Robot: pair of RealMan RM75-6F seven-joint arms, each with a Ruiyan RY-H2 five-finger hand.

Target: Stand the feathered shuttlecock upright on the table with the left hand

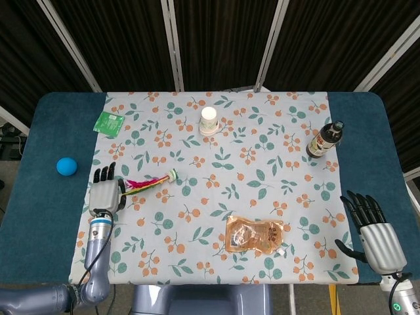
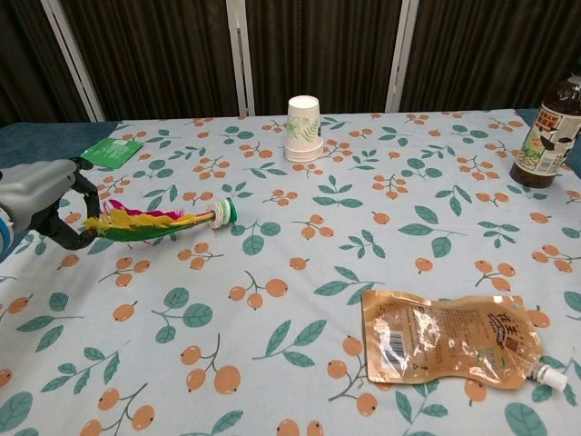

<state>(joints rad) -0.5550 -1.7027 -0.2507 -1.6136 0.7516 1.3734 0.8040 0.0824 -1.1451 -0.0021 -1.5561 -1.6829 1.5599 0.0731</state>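
1 stack of cups – 1 bottle [image 1: 325, 140]

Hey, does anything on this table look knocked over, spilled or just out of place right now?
Only the feathered shuttlecock: it lies roughly level rather than on its base, feather end pinched by the left hand. The paper cups sit upside down, and the brown pouch lies flat; nothing appears spilled.

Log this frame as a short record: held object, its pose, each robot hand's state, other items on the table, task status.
held object: feathered shuttlecock, gripped at the feather end by the left robot hand
pose: near horizontal, base pointing toward table centre
right robot hand: fingers spread, holds nothing, at the table's near right corner
other items: paper cups, brown bottle, brown pouch, green packet, blue ball
task status: shuttlecock not yet upright
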